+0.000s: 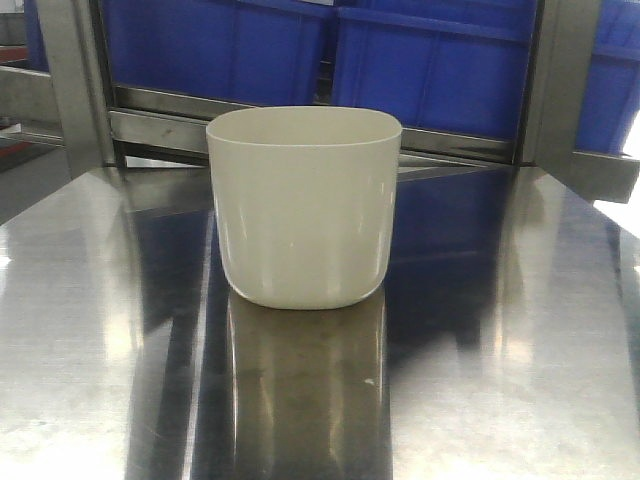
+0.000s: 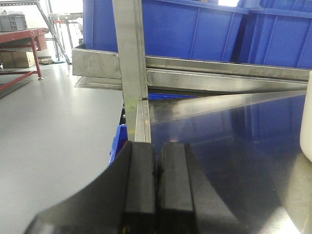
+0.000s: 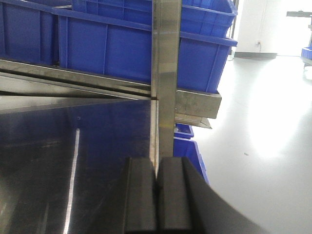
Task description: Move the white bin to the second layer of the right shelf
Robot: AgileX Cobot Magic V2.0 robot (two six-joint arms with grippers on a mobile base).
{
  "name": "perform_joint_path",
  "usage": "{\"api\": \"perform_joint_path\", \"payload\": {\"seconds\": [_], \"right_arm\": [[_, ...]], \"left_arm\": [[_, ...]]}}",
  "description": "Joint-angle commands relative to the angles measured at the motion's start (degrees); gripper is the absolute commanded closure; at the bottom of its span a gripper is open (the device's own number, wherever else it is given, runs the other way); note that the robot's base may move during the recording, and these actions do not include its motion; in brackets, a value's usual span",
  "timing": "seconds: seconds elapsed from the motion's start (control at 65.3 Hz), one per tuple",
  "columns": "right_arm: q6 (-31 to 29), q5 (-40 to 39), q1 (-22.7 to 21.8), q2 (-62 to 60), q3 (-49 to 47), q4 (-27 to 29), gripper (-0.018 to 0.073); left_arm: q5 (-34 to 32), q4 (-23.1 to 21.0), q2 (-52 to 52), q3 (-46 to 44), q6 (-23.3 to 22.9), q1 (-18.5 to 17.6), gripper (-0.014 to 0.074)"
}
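Cream-white plastic, the white bin stands upright mid-frame on the steel bench. The left gripper and right gripper are clenched empty, clear of it. The left wrist view's right edge cuts it off.

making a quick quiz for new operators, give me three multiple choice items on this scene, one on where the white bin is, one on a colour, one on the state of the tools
1. Where does the white bin stand?
A. on a roller shelf
B. on the steel tabletop
C. on the floor

2. What colour are the crates behind it?
A. red
B. green
C. blue

3. How are the left tool and right tool?
A. both shut, empty
B. both open
C. both clamped on the bin

Answers:
1 B, its base rests on the shiny top and mirrors in it.
2 C, blue walls fill the rack behind.
3 A, each wrist view shows its tool closed on nothing.
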Motion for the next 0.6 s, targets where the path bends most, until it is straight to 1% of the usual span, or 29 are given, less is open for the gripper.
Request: {"api": "perform_joint_path", "payload": {"seconds": [0.0, 0.077, 0.582], "right_arm": [[-0.13, -4.54, -0.39, -1.11, -1.74, -0.38, 0.0501], [-0.13, -3.1, -0.39, -1.11, -2.32, -0.92, 0.0501], [-0.13, -3.18, -0.39, -1.11, -2.32, -0.92, 0.0501]], "left_arm": [[-4.83, -0.35, -0.8, 2.11, -0.15, -0.27, 0.0512], [-4.83, -0.35, -0.8, 2.11, -0.15, -0.27, 0.0512], [-4.83, -0.35, -0.8, 2.11, -0.15, -0.27, 0.0512]]}}
